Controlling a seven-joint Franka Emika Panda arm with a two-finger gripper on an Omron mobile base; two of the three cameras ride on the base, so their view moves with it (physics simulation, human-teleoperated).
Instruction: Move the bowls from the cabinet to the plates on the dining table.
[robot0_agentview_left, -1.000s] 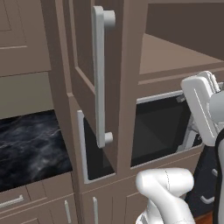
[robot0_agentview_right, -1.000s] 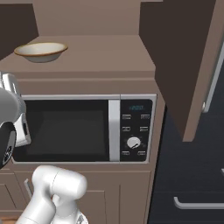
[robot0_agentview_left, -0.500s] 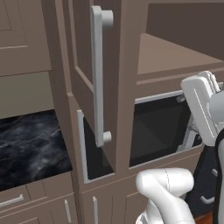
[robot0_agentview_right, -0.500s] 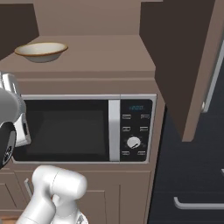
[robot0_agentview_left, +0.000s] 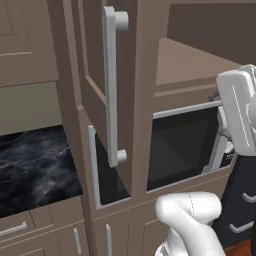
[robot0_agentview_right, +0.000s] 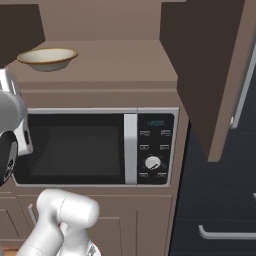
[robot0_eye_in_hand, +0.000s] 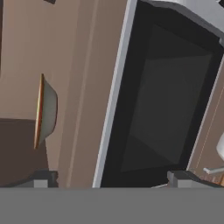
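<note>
Resting on shelf: cream bowl sits on the open cabinet shelf above the microwave.
Bowl, hand view: edge-on, interior hidden.
Gripper: spread wide, tips barely rising into view, holding nothing.
Cabinet door: swung open, hiding part of the microwave.
Arm: cut off at frame edges.

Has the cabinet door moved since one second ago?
Yes, slightly. In the left base view the cabinet door handle sits a little further left against the microwave than before.
</note>
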